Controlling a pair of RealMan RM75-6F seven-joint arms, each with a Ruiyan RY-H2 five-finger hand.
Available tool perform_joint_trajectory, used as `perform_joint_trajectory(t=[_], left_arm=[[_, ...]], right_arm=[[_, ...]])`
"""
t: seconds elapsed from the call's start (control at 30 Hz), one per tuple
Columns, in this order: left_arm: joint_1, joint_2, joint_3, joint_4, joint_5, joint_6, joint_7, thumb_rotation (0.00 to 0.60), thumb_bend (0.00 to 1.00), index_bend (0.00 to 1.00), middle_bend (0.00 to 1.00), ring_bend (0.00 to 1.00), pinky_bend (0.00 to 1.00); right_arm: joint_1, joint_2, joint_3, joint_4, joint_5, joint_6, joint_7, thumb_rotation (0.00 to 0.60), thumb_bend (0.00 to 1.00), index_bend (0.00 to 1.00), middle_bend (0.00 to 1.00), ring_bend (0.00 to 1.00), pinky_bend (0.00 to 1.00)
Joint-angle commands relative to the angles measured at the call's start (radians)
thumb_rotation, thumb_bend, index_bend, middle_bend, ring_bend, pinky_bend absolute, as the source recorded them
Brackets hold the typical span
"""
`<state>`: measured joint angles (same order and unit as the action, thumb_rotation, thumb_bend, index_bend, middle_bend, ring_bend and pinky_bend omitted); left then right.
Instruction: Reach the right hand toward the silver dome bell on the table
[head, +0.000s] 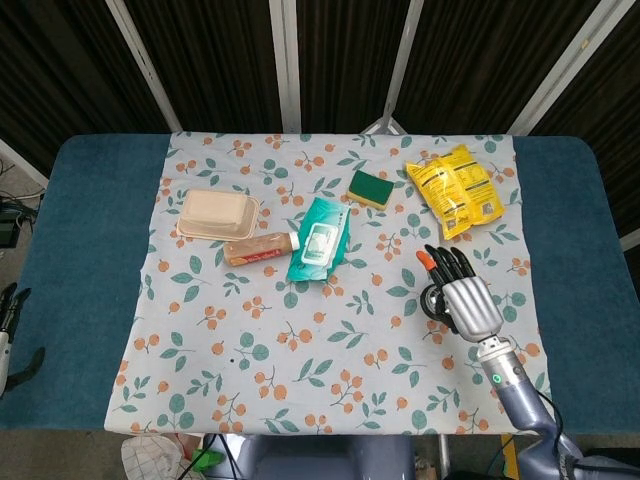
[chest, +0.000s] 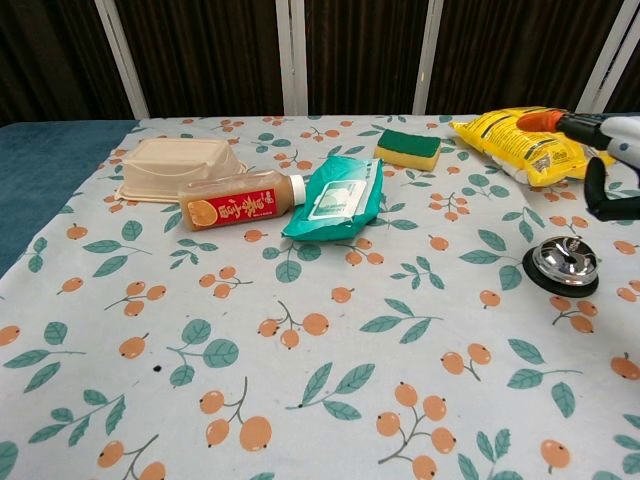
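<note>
The silver dome bell (chest: 565, 262) on its black base stands at the right of the floral cloth, fully exposed in the chest view. In the head view only part of the bell (head: 429, 300) shows beside my right hand (head: 468, 298), which hovers over it. That right hand (chest: 603, 145) is raised well above the bell, its fingers extended and apart, holding nothing. An orange fingertip (chest: 535, 120) points left. At the far left edge a dark part of my left hand (head: 9, 312) peeks in, its pose unclear.
A yellow snack bag (chest: 535, 140) lies behind the bell. A green sponge (chest: 408, 148), a teal wipes pack (chest: 337, 198), a bottle lying on its side (chest: 240, 207) and a beige lidded container (chest: 180, 165) sit across the middle and left of the cloth.
</note>
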<state>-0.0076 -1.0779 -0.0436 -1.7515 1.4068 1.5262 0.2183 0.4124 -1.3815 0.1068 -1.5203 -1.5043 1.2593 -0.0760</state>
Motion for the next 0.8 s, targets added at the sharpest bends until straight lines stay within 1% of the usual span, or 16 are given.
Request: perform_joint_trajectory(t=[0.03,0.17,0.33,0.5,0.8], left_arm=[[0.003,0.002,-0.001,0.0,0.001,0.005,-0.006,0.6,0.47,0.04,0.0,0.0,0.07],[0.005,0.007,-0.001,-0.001,0.002,0.008,-0.018,0.6,0.47,0.04,0.0,0.0,0.07],[0.01,0.013,0.004,-0.001,0.015,0.016,-0.032,0.6,0.47,0.04,0.0,0.0,0.07],[0.011,0.015,0.007,-0.001,0.02,0.016,-0.036,0.6,0.47,0.04,0.0,0.0,0.07],[0.003,0.008,0.009,0.008,0.035,0.01,-0.028,0.6,0.47,0.04,0.0,0.0,0.07]], right_arm=[[-0.082,0.107,-0.055,-0.126,0.001,0.065,-0.095,0.6,1.0,0.0,0.0,0.0,0.0],[-0.147,0.161,-0.096,-0.173,-0.015,0.134,-0.133,0.6,1.0,0.0,0.0,0.0,0.0],[-0.23,0.198,-0.127,-0.163,-0.03,0.241,-0.139,0.6,1.0,0.0,0.0,0.0,0.0],[-0.287,0.208,-0.124,-0.114,0.0,0.304,-0.113,0.6,1.0,0.0,0.0,0.0,0.0],[-0.297,0.217,-0.112,-0.075,-0.006,0.307,-0.062,0.6,1.0,0.0,0.0,0.0,0.0]])
